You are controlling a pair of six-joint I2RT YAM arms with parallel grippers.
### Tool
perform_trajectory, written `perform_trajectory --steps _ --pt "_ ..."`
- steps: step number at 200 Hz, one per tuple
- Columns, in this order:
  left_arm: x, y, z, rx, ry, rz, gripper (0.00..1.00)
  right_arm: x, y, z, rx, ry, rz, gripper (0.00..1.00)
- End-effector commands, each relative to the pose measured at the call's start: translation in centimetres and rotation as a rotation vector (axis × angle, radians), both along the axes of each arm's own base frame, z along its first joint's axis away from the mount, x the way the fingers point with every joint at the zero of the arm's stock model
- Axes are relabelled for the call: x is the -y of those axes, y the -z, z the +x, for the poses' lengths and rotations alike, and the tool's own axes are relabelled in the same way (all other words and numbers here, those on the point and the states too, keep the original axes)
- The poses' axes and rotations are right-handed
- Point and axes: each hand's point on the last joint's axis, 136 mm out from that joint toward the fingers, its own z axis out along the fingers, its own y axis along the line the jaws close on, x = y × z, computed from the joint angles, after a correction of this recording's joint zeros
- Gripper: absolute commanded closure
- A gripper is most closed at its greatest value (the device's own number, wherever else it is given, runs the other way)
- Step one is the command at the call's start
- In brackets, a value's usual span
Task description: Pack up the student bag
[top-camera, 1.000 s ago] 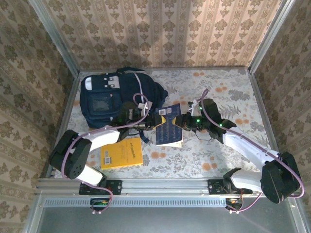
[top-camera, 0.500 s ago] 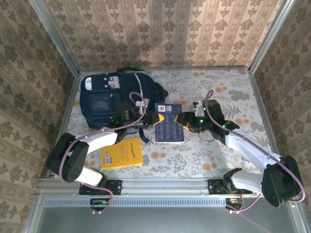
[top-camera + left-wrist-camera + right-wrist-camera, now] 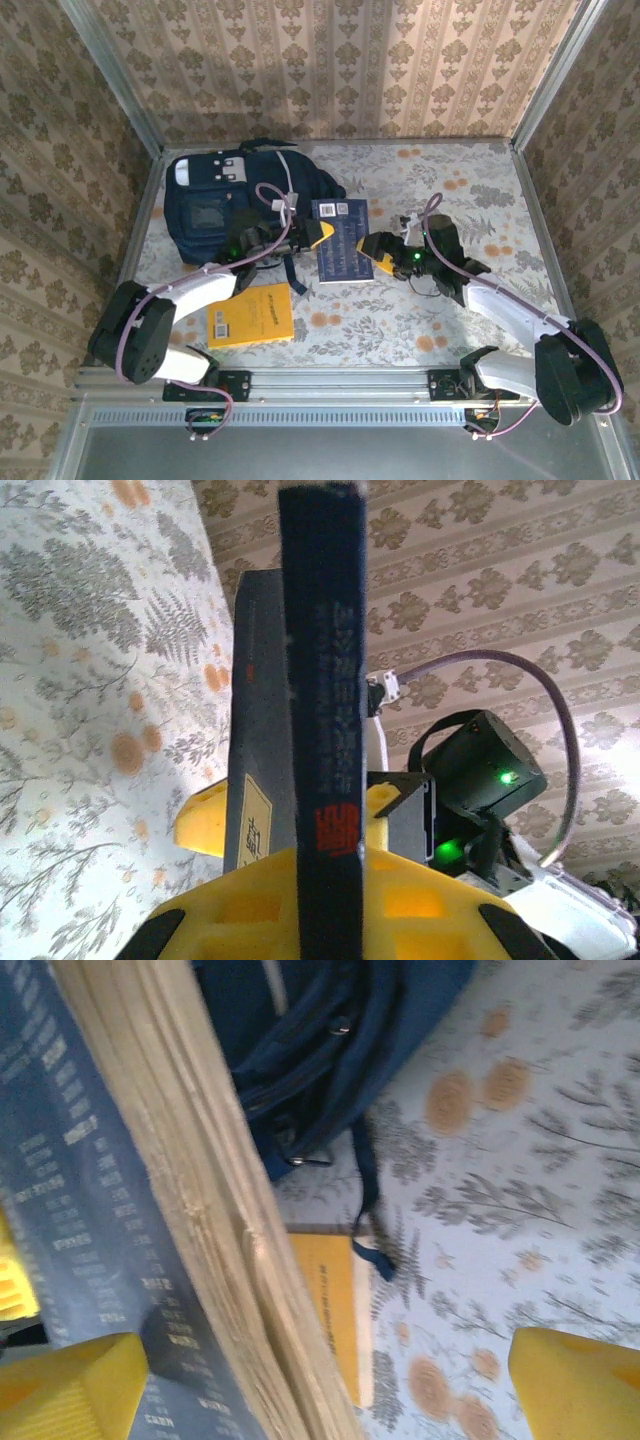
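Student bag (image 3: pixel 215 205) lies flat at the far left of the table (image 3: pixel 450 190), front pocket up, and it is the place to reach.

The left gripper (image 3: pixel 318 236) is nearly closed and clamps the blue book (image 3: pixel 345 242) at its spine edge, so the whole weight hangs on this one narrow hold. The right gripper (image 3: pixel 382 256) stands wide open and holds nothing. The book's page edge sits between its fingers, and I cannot tell whether one finger touches it.

I think the right arm should draw back straight, without brushing the pages. The left should then carry the book slowly and level, since a quick turn could twist it out. The bag is just beside the left gripper, but I cannot see if its zip is open. A yellow book (image 3: pixel 250 315) waits near the left arm.
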Motion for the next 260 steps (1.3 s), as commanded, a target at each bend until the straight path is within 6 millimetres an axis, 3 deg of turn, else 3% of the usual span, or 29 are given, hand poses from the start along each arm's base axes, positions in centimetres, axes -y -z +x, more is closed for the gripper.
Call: perform_trajectory --steps 1,21,51,84,99,112,126,149,176,191,209,254,260 --pt "0.7 -2.8 -0.3 0.046 0.041 -0.120 1.00 -1.7 -2.7 0.4 0.081 -0.076 0.136 0.05" --pt "1.2 -2.6 -0.4 0.028 0.061 -0.153 1.00 -2.2 -3.9 0.9 0.093 -0.083 0.207 0.09" --pt "1.4 -1.2 -0.3 -0.001 0.063 -0.126 1.00 -1.3 -4.5 1.1 0.129 -0.035 0.182 0.29" --pt "1.2 0.4 -0.4 -0.002 0.052 -0.032 1.00 -0.1 -4.0 0.9 0.124 0.001 0.117 0.85" --pt "1.2 0.6 -0.6 0.011 0.062 0.011 0.79 -0.1 -4.1 0.7 0.127 -0.019 0.119 1.00" --pt "1.0 0.3 -0.7 0.036 0.081 0.035 0.57 -0.1 -4.2 0.4 0.128 -0.042 0.117 1.00" --pt "0.4 0.0 -0.6 0.062 0.103 0.074 0.45 -0.5 -4.9 -0.3 0.160 -0.093 0.136 1.00" --pt "-0.7 0.5 -0.8 0.105 0.137 0.201 0.37 -1.3 -6.1 -2.0 0.190 -0.194 0.186 1.00" --pt "0.2 -0.4 -2.4 0.150 0.216 0.195 0.35 -2.1 -7.7 -3.8 0.215 -0.288 0.224 1.00" --pt "0.6 -1.1 -3.2 0.161 0.251 0.173 0.37 -2.1 -8.2 -4.3 0.229 -0.303 0.220 1.00" --pt "0.5 -1.8 -3.5 0.176 0.257 0.161 0.46 -2.0 -8.4 -4.5 0.237 -0.302 0.203 1.00" --pt "0.1 -2.7 -3.1 0.197 0.204 0.135 0.96 -1.8 -7.9 -4.1 0.221 -0.275 0.197 1.00" --pt "0.1 -2.9 -2.9 0.193 0.193 0.122 1.00 -1.8 -7.8 -3.9 0.216 -0.264 0.192 0.91"
